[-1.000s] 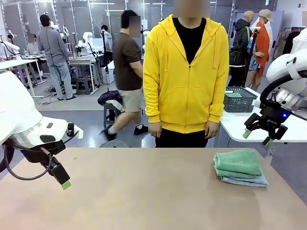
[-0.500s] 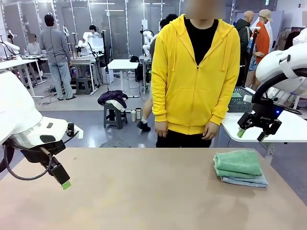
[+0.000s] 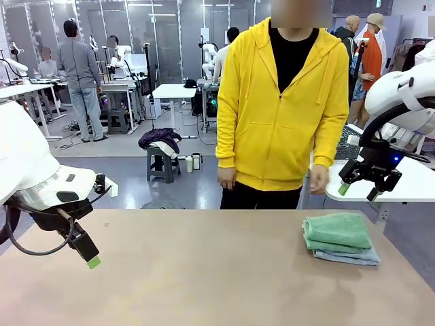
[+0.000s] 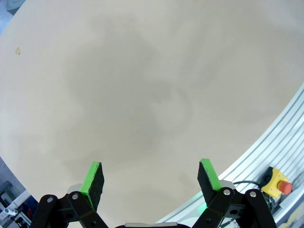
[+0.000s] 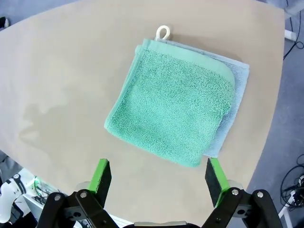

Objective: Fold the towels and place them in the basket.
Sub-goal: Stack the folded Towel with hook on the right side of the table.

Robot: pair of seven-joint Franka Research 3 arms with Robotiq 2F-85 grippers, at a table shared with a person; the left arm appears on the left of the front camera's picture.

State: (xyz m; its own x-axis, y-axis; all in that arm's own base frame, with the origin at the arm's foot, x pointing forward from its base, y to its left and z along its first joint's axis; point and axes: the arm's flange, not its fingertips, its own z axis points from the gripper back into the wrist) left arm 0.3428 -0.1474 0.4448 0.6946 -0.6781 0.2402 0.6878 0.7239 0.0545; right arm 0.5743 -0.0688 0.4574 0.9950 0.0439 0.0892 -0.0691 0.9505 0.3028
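Right gripper (image 3: 360, 191), jaws wide, hovers above 2 folded towels (image 3: 338, 237) near the table (image 3: 204, 272) edge.

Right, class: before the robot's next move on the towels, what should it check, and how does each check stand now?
1. Right gripper open and empty: ok.
2. Left gripper open and empty: ok.
3. Green towel folded, lying on the grey-blue towel: ok.
4. Right gripper above the stack, not touching it: ok.
5. Basket free to receive towels: cannot tell, the person hides most of it.
6. Person's hand away from the towels: ok.
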